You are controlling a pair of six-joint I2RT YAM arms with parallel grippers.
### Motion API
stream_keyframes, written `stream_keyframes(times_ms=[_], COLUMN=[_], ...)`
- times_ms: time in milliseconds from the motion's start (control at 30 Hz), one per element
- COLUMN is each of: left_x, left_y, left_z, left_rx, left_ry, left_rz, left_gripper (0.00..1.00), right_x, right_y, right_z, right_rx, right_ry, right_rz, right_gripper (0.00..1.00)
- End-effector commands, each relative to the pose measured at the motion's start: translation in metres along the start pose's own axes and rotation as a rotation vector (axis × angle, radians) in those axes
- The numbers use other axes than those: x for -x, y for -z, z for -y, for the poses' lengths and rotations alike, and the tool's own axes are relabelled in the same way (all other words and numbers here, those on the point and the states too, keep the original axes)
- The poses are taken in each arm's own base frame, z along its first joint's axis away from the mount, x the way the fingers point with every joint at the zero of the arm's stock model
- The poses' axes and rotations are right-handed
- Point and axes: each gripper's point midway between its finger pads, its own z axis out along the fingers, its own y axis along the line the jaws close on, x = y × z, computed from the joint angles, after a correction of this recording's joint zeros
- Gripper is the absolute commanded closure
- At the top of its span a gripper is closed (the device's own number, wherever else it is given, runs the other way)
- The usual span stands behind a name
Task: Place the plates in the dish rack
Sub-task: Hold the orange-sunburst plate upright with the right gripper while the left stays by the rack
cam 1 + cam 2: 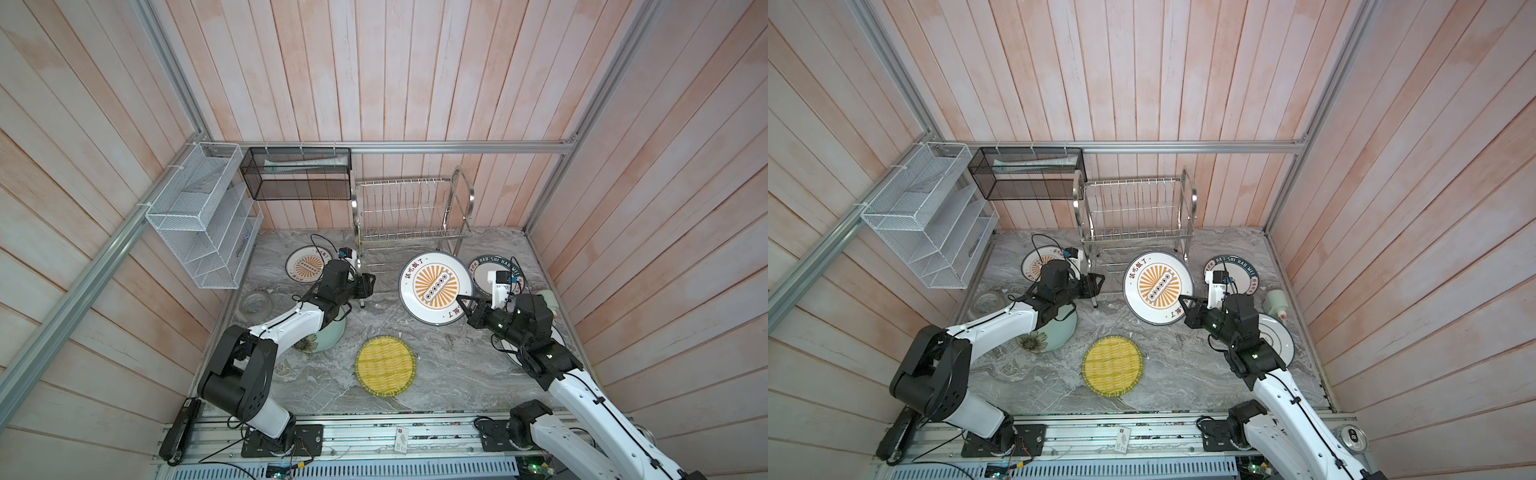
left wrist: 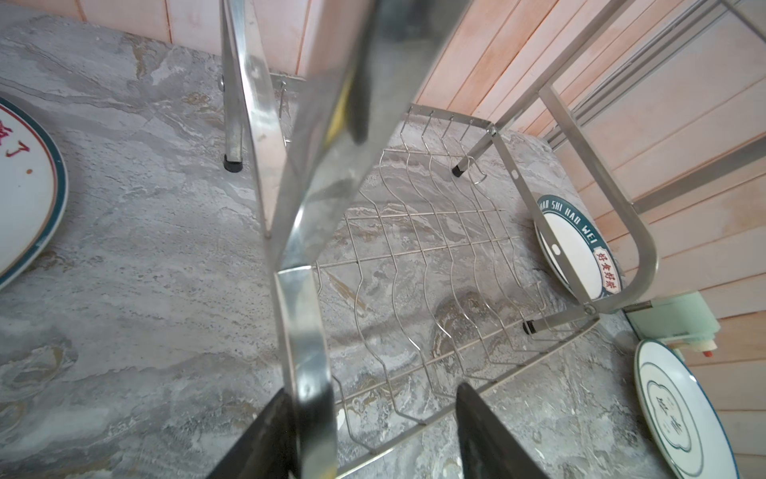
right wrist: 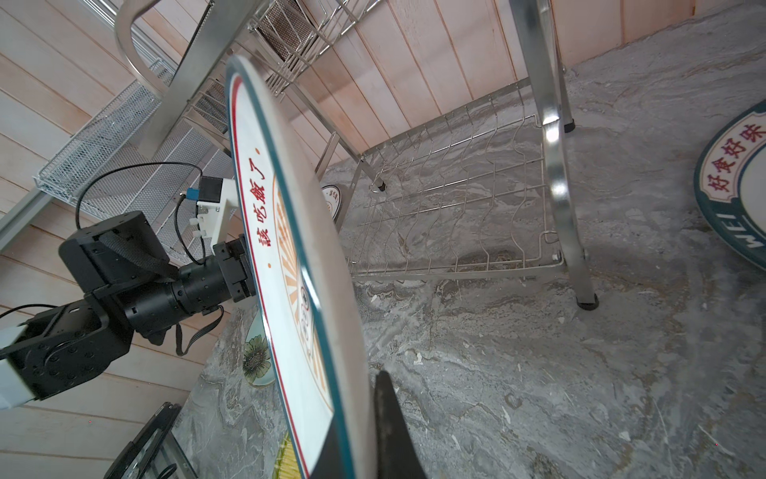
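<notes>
The two-tier dish rack (image 1: 409, 212) is standing at the far tabletop (image 1: 436, 374) edge. The raised sunburst plate (image 1: 436, 286) is hanging tilted in front of it. Lying flat are the second sunburst plate (image 1: 302, 266) far left, lettered plate (image 1: 480, 276) far right, cloud plate (image 1: 1281, 340) near right, flower plate (image 1: 328, 336) near left, woven plate (image 1: 385, 366) near centre.

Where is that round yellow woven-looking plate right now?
The yellow woven plate lies flat on the grey marble table, front centre in both top views, just right of the pale green flower plate.

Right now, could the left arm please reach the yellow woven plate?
Probably yes: the yellow woven plate lies uncovered, though the left gripper must first back off the dish rack leg it straddles.
</notes>
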Motion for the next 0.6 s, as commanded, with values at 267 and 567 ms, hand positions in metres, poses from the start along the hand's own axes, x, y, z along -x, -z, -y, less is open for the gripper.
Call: stream_keyframes(times_ms=[267,567], left_x=[-0.007,-0.004], left_y=[0.004,0.006], left_z=[0.015,0.011], left_rx=[-0.051,-0.022], left_ry=[0.023,0.024], left_rz=[0.001,0.028], left_gripper=[0.52,0.60], right_x=[0.027,0.032], right_y=[0.016,0.022], right_z=[-0.019,-0.023], right_rx=[0.039,0.038], right_ry=[0.036,0.050], right_rz=[0.089,0.106], right_gripper=[1.00,1.00])
